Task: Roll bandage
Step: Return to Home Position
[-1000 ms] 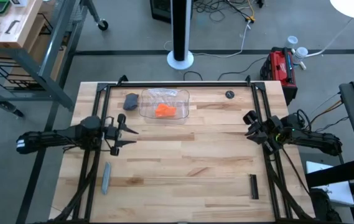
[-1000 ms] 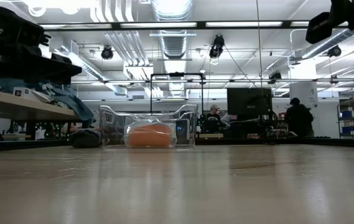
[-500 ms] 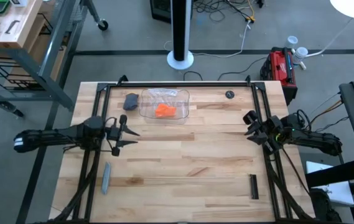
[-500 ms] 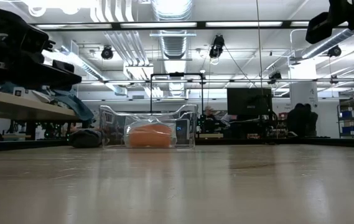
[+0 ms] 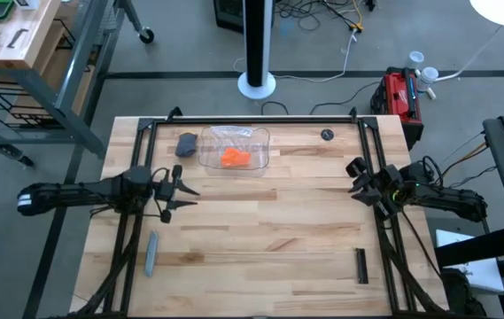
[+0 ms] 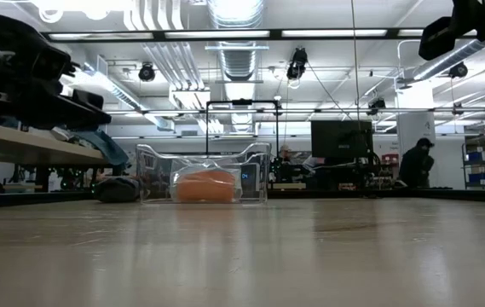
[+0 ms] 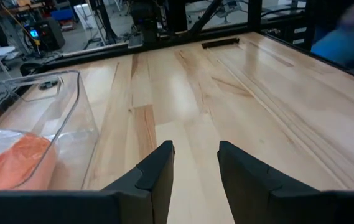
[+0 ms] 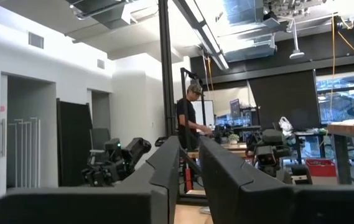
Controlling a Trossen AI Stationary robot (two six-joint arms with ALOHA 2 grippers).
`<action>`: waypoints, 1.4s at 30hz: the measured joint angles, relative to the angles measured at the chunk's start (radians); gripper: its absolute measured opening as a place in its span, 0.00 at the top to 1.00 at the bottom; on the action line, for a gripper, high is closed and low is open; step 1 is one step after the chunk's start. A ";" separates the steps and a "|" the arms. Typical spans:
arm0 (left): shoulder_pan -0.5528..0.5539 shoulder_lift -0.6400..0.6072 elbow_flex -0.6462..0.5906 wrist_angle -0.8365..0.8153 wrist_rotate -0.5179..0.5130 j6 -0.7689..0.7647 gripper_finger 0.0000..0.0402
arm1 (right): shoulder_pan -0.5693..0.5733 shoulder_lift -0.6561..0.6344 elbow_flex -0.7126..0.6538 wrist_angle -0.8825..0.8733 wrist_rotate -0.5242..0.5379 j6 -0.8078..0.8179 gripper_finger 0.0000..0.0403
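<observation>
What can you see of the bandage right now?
The bandage is bright orange soft fabric, bunched into a rounded lump. It lies low inside the clear bin at the far side of the table, and seems to be wrapped in clear plastic. The left tool and the right tool are both away from it.
</observation>
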 joint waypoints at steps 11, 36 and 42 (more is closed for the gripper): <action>0.000 0.036 0.000 0.000 0.000 0.000 0.69 | 0.000 0.000 0.000 0.000 0.000 0.000 0.90; 0.000 0.087 0.000 0.000 0.000 0.000 0.60 | 0.000 0.000 0.000 0.000 0.000 0.000 0.82; 0.000 0.096 0.000 0.000 0.000 0.000 0.61 | 0.000 0.000 0.000 0.000 0.000 0.000 0.85</action>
